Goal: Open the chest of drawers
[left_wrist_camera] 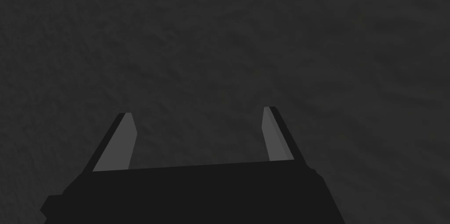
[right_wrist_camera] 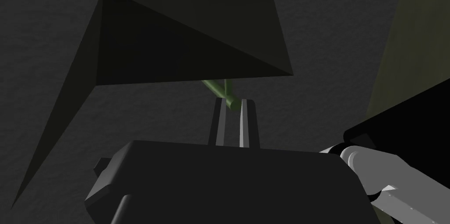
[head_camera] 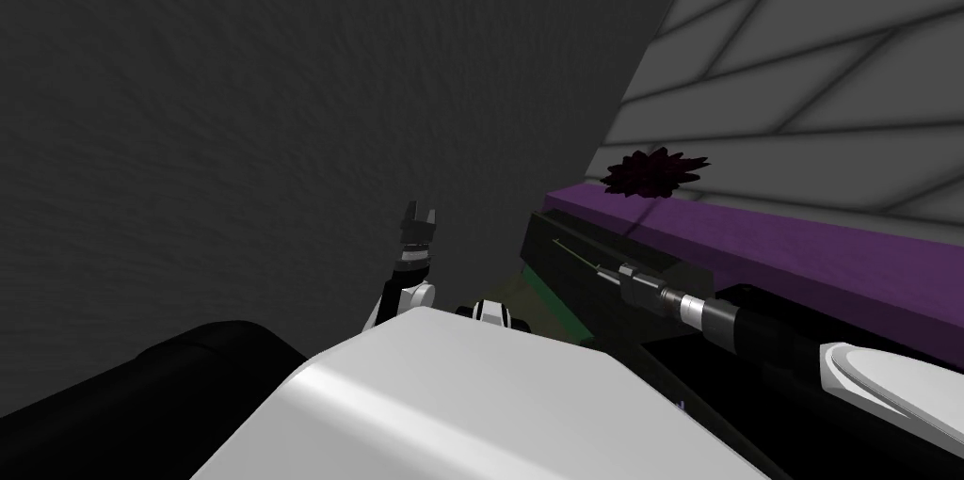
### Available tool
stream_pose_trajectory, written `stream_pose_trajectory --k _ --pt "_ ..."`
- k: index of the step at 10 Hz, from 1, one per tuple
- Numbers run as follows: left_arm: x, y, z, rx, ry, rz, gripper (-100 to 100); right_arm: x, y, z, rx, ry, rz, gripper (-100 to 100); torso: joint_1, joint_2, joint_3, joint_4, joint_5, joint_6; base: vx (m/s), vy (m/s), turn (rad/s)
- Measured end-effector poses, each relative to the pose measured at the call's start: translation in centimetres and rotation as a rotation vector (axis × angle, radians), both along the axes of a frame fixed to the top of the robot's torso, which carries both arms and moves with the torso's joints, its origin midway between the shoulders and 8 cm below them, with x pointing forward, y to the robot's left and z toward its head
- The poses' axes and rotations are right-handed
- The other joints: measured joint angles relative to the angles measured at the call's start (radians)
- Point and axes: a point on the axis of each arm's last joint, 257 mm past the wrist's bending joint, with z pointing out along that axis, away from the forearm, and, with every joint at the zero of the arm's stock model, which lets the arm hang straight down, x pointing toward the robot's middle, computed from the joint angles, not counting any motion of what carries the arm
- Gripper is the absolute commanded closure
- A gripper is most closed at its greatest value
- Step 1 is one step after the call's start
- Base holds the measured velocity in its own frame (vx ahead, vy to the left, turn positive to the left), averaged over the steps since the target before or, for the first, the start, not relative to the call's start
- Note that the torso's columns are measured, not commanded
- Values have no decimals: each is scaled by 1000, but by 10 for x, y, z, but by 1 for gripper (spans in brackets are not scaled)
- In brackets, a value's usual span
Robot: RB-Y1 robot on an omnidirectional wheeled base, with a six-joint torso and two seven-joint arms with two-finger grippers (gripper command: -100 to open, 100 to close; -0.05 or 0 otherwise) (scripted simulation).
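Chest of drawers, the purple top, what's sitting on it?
A dark maroon spiky clump, plant-like, sits at the far end of the purple top, by the grey panelled wall. The top's near end runs out of view, so anything there is unseen.

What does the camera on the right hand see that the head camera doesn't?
Right wrist view: the right pincer nearly shut, with a thin green stem at its fingertips that runs up to a dark angular shape.
Head view: the chest's purple top, a dark spiky plant at its far end, a pale tiled wall behind, and the left pincer off to the side, open and holding nothing.
Both: the dark grey surface.
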Motion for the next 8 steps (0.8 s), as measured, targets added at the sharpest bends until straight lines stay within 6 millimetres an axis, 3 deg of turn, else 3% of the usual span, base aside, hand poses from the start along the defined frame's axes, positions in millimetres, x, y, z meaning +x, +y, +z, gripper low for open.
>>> stream_pose_trajectory --k 1,2,8 --pt "0 0 0 0 0 0 0 -2 4 -1 1 2 6 100 -2 1 0 0 0 1 -69 82 -2" --pt "0 0 0 0 0 0 0 -3 6 -3 3 8 9 -100 -8 -2 -2 2 1 2 -11 38 -101" --pt "0 0 -2 0 5 1 0 13 11 45 -3 7 51 -100 -2 -1 -2 3 2 3 5 15 -58"
